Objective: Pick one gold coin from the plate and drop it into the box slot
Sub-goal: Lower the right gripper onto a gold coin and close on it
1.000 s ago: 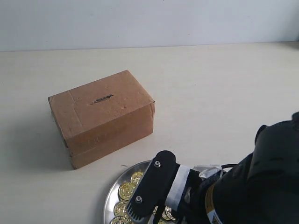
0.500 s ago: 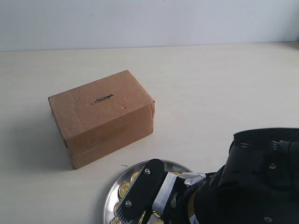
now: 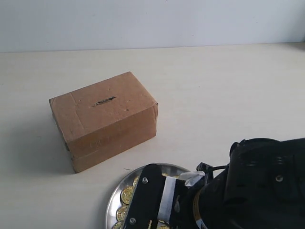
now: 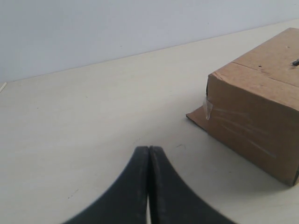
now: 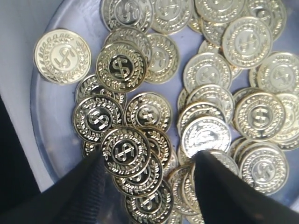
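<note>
The brown cardboard box [image 3: 102,119] stands left of centre with its dark slot [image 3: 105,101] on the top face. In front of it the silver plate [image 3: 116,196] holds several gold coins [image 3: 127,194]. My right gripper [image 3: 145,210] hangs low over the plate and hides much of it. The right wrist view shows this gripper [image 5: 149,158] open, its fingers [image 5: 88,186] straddling a stack of coins [image 5: 125,151] on the plate [image 5: 49,121]; nothing is gripped. My left gripper [image 4: 149,149] is shut and empty above bare table, beside the box [image 4: 257,121].
The pale table [image 3: 228,95] stretches from the box to the back wall. My right arm's bulky black body [image 3: 257,186] fills the lower right corner of the exterior view. The left arm is outside that view.
My right arm has sunk lower over the plate and shifted slightly left in the exterior view, covering more of the coins. The box has not moved.
</note>
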### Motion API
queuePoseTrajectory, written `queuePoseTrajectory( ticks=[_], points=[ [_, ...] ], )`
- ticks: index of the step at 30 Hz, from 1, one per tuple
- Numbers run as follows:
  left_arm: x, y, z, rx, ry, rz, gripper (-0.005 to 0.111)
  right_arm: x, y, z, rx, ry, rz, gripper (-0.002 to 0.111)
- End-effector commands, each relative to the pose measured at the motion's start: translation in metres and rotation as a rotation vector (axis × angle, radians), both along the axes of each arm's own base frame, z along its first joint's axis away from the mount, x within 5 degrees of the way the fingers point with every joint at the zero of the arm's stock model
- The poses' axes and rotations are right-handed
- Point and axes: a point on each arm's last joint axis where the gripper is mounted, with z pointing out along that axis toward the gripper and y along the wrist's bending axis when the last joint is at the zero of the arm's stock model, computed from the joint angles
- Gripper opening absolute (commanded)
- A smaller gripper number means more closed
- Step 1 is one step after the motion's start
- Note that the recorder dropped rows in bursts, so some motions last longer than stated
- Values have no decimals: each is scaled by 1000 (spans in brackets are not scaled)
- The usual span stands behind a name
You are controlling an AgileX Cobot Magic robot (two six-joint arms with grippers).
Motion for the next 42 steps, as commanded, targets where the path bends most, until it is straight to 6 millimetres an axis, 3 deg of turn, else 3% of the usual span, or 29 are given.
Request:
queuePoseTrajectory(
  ticks=[1,6,15,42],
  points=[
    [0,0,0,-3,-12,5,0,0,3,-1,-8,-52,113,56],
    [0,0,0,-3,-12,5,0,-5,11,0,29,-78,151,56],
    [0,0,0,-3,-12,5,0,-4,13,-9,29,-46,61,56],
    [0,0,0,-3,-12,5,0,-9,9,-29,0,24,-29,55]
  ],
)
